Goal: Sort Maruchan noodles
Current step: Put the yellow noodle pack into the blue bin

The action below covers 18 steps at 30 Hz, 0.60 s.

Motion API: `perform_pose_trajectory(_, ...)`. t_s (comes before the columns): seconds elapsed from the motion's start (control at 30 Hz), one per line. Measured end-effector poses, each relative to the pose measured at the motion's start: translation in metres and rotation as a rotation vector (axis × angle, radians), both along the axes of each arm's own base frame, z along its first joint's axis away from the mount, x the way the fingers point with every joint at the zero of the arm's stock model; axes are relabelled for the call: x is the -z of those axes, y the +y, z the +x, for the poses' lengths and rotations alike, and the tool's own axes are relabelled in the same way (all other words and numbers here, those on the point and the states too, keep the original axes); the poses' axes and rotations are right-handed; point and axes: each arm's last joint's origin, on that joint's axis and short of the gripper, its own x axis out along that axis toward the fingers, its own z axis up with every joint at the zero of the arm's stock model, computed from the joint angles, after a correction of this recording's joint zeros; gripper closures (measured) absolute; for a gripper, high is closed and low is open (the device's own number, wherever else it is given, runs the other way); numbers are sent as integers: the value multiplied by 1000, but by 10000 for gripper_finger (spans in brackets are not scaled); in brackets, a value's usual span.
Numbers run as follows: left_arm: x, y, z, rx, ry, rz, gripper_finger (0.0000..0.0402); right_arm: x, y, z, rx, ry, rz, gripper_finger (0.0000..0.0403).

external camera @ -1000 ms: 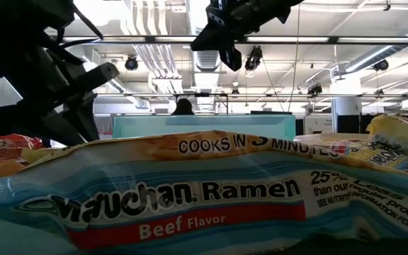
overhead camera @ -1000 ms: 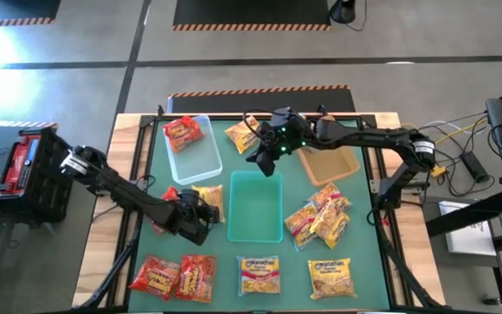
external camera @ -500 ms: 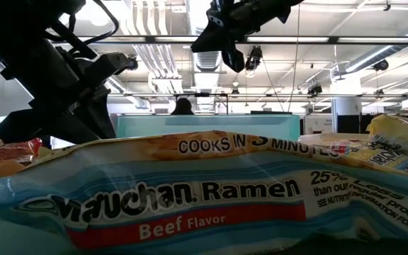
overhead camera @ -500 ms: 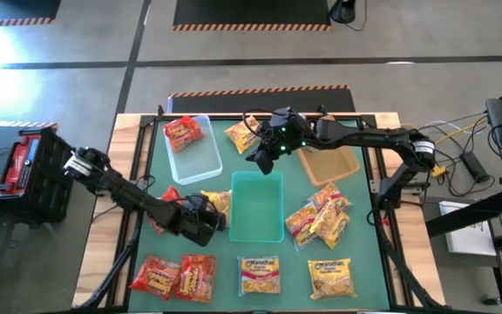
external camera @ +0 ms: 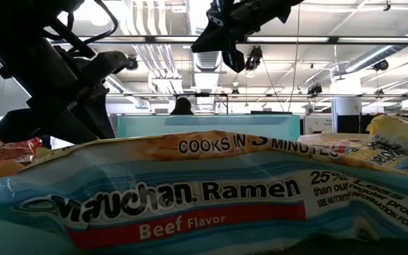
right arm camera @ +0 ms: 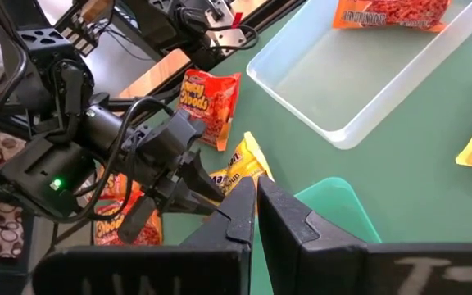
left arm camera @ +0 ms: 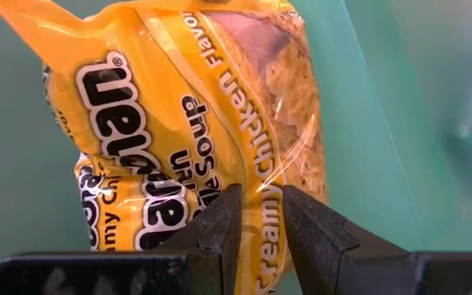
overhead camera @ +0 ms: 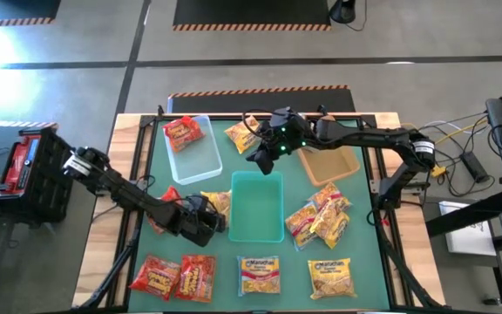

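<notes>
My left gripper (overhead camera: 206, 218) is shut on a yellow Creamy Chicken noodle packet (left arm camera: 220, 98) just left of the empty teal bin (overhead camera: 256, 228). A second yellow printed face (left arm camera: 109, 217) shows beneath it; whether it is one packet or two I cannot tell. My right gripper (overhead camera: 261, 157) hangs shut and empty, high over the teal bin's far end. One red packet (overhead camera: 182, 133) lies in the clear bin (overhead camera: 200, 161). Other noodle packets lie on the green mat: a yellow one (overhead camera: 240, 134) at the far side, a mixed heap (overhead camera: 321, 218) at the right, and several along the near edge (overhead camera: 259, 275). My left gripper pinches the yellow packet between its two fingers (left arm camera: 220, 233), at the edge by the words Creamy Chicken (left arm camera: 262, 197). The fingers slant down from the table's left side. The packet reaches away from the fingertips toward the teal bin; whether it rests on the mat I cannot tell.
The tan bin (overhead camera: 329, 166) stands at the far right beside the right arm. A red packet (right arm camera: 211, 102) lies on the mat under the left arm. In the low view a Beef Flavor packet (external camera: 190, 191) fills the foreground. A person (external camera: 183, 106) shows far behind the table.
My left gripper has moved a little toward the teal bin and tipped, still shut on the yellow packet, which has gone along with it. My right arm has kept still.
</notes>
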Motion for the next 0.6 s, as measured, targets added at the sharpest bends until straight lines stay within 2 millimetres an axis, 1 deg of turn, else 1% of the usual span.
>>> perform_pose_trajectory(0.17,-9,-4,0,54,-8,-2,325,3,1,-2,-9,37,-4,394)
perform_pose_trajectory(0.27,-16,-11,0,77,-17,6,325,2,3,-1,-37,16,1,390)
perform_pose_trajectory(0.4,-20,-16,0,74,-21,9,325,-1,14,5,-103,-37,14,371)
perform_pose_trajectory(0.5,-25,-21,0,43,-46,-17,325,5,22,11,-132,-28,12,350)
perform_pose_trajectory(0.6,-32,-32,-2,-13,-86,-104,325,14,26,18,-174,-22,-27,331)
